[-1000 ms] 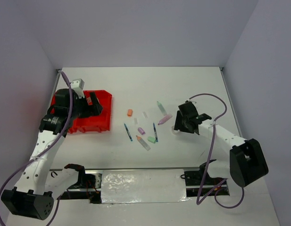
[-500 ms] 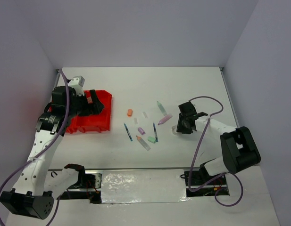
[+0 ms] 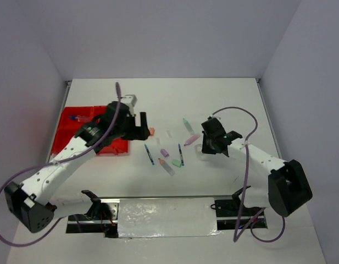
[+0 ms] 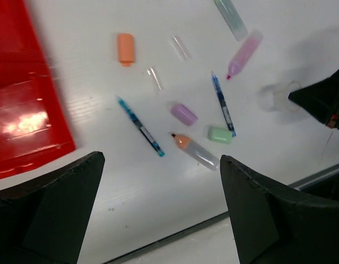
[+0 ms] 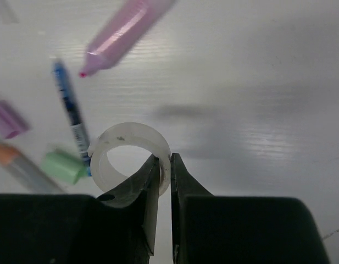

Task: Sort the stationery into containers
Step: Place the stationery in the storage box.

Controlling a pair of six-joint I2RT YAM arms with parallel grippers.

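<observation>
White worktop (image 3: 224,99): far strip bare, walls on three sides. Red tray (image 3: 70,124) at left edge. Left end effector (image 3: 140,122), jaws fully spread and empty, between tray and central loose stationery (image 4: 184,114). Right end effector (image 5: 164,159) pinches tape roll (image 5: 128,132) wall, right of centre.

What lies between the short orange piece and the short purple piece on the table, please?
A small clear piece lies between the short orange piece and the short purple piece, touching neither; the left wrist view shows it plainly.
</observation>
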